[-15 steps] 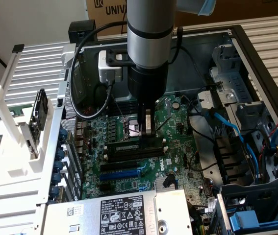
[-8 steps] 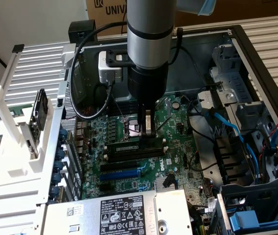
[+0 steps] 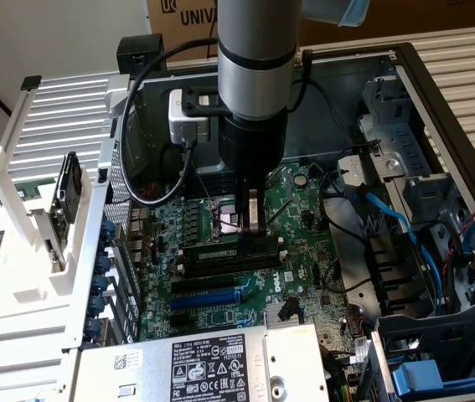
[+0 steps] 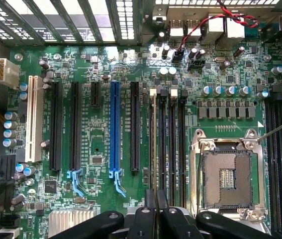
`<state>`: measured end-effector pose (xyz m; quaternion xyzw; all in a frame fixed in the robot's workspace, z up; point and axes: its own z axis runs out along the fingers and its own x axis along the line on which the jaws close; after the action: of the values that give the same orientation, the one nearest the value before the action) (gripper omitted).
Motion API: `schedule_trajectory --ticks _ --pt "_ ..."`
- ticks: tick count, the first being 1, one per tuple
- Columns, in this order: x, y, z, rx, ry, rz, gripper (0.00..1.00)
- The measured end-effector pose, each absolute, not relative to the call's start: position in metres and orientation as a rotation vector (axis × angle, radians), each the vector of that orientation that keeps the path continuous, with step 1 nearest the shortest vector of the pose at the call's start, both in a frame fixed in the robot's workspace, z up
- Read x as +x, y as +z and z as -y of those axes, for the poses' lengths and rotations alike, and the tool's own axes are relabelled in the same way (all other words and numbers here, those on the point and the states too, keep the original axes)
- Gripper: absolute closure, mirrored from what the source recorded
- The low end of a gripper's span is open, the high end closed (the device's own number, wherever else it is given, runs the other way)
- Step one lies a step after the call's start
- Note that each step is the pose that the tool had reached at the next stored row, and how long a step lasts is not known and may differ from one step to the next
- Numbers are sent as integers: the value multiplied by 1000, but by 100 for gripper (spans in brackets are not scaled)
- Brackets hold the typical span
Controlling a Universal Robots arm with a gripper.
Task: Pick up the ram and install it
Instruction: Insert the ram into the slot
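The ram (image 3: 220,249) is a thin green stick with a small label. It stands on edge along the memory slot nearest the expansion slots. In the wrist view the ram (image 4: 154,144) shows edge-on as a pale line running down that slot. My gripper (image 3: 252,228) comes straight down from the arm onto the stick's right half in the exterior view. The black fingers (image 4: 145,214) of the gripper (image 4: 155,196) sit close together, one on each side of the stick's top edge, shut on it. Whether the stick is fully seated cannot be told.
Bare black memory slots (image 4: 173,144) lie beside the ram, then the open CPU socket (image 4: 228,177). The blue expansion slot (image 4: 115,124) is on the other side. The power supply (image 3: 203,360), blue cables (image 3: 392,222) and case walls (image 3: 438,92) hem in the board. A white rack (image 3: 19,209) stands outside.
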<state>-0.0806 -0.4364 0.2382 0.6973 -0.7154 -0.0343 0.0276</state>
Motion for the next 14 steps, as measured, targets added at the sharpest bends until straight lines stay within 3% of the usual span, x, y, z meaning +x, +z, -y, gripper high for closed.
schedule_trajectory --ticks 14 --pt "-81 237 435 2153 -106 2209 88"
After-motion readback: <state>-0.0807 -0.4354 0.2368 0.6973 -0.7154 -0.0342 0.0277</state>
